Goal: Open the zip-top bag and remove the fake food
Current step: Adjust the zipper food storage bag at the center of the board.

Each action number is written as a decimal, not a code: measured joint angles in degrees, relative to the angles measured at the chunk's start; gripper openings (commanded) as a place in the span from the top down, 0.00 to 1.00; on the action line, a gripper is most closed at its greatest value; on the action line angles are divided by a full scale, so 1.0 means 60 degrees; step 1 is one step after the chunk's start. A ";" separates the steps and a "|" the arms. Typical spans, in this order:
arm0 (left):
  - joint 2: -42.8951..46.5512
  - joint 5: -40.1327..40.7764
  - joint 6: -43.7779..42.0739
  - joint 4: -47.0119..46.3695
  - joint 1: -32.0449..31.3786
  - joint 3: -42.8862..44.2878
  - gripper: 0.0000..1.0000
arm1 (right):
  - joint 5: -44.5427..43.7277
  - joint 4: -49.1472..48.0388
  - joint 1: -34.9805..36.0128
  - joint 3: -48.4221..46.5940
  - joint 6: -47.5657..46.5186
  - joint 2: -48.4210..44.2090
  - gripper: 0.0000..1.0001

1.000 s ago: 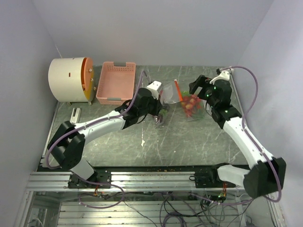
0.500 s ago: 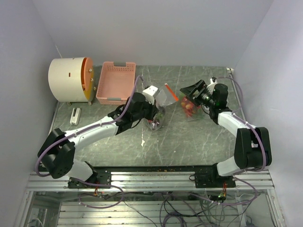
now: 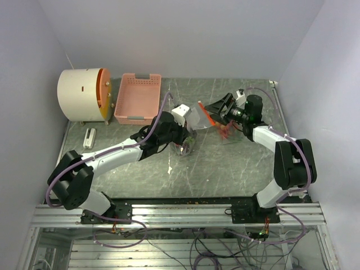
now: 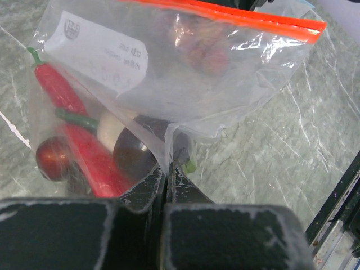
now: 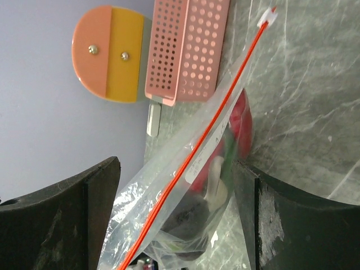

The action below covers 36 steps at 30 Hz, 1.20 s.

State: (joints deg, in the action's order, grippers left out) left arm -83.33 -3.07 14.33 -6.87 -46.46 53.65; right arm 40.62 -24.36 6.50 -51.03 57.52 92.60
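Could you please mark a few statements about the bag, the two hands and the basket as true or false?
1. The left hand is shut on a fold of the zip-top bag. True.
2. The right hand is clamped on the orange zip strip. False: the right hand's fingers stand open, the strip between them.
3. The fake food lies inside the bag. True.
4. The red chili lies in the pink basket. False: the chili is in the bag, away from the basket.
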 measured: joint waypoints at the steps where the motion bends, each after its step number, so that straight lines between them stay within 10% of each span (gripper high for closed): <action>1: -0.0018 -0.0007 0.0000 -0.0033 0.0000 -0.0007 0.93 | 0.0080 -0.0015 0.0036 0.0018 0.0022 0.0062 0.24; 14: -0.0117 -0.0022 0.0000 -0.0178 0.0000 -0.0149 0.93 | 0.0605 -0.1053 0.0182 0.0401 0.0794 0.0361 1.00; 17: -0.0127 -0.0011 0.0000 -0.0175 0.0000 -0.0149 0.92 | 0.0634 -0.1155 0.0182 0.0481 0.0860 0.0361 1.00; 25: -0.0310 0.0051 0.0124 -0.0051 0.0000 -0.0106 0.21 | 0.0066 -0.0102 0.0244 0.0211 -0.0197 -0.0423 1.00; 36: 0.0994 0.0488 0.0510 0.0036 0.0000 -0.0109 0.12 | -0.4084 0.3461 0.1956 -0.2903 -0.4262 -0.2251 1.00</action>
State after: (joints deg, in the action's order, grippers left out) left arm -77.36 -0.14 17.39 -6.66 -46.46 52.99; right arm 16.12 -3.60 18.24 -68.45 31.94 79.09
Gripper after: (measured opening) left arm 0.866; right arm 0.010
